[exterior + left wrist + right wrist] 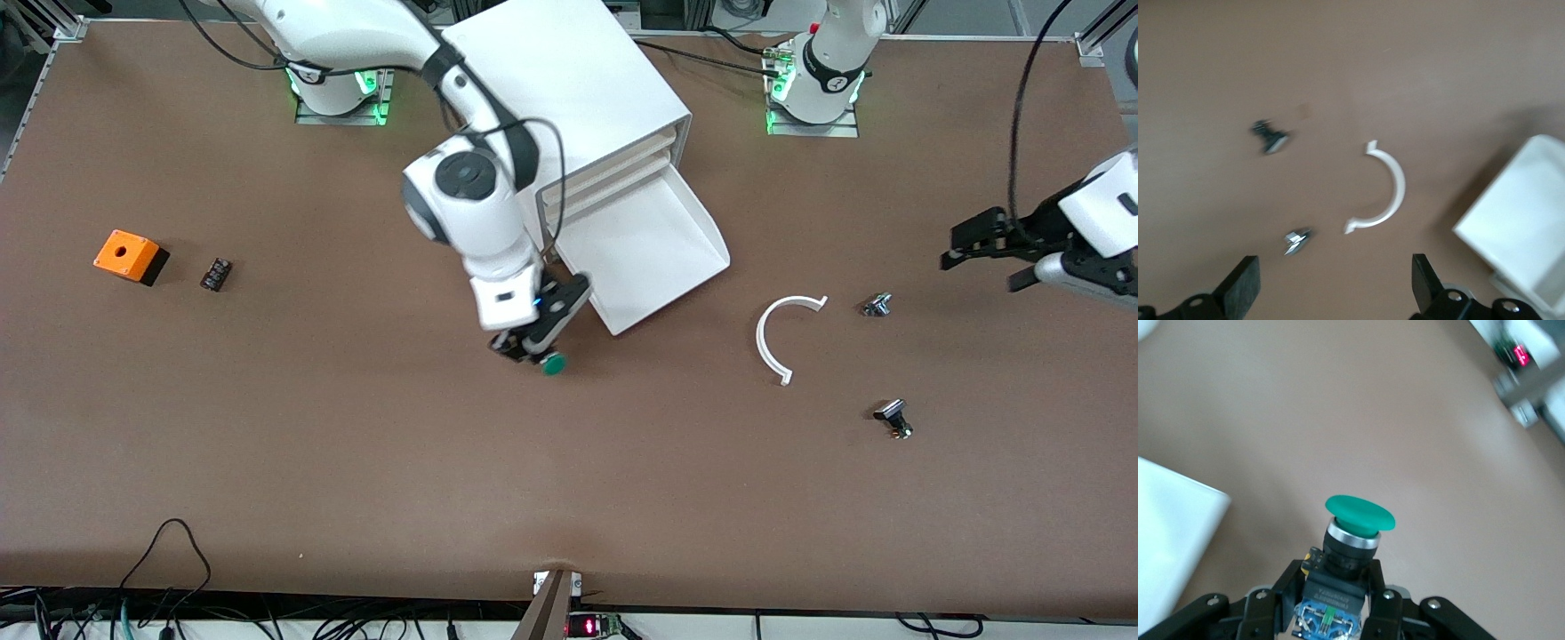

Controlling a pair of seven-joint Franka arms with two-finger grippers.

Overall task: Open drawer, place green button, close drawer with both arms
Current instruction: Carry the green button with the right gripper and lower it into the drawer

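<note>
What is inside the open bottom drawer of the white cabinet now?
The drawer shows only its bare white floor; nothing lies in it. Its inner end is hidden under the cabinet. The button is not in it: the right gripper holds it over the table.

**Two white arms, black grippers**

Right arm (462,200): glossy white shell, rounded joints, dark grey round cap on the wrist joint, black ring at the elbow, black cable looped along the forearm. Right gripper (532,347): black, silver screws showing. Left arm (1098,213): white shell, black cable. Left gripper (973,258): black, blocky fingers (1245,283). Both bases glow green.
</note>
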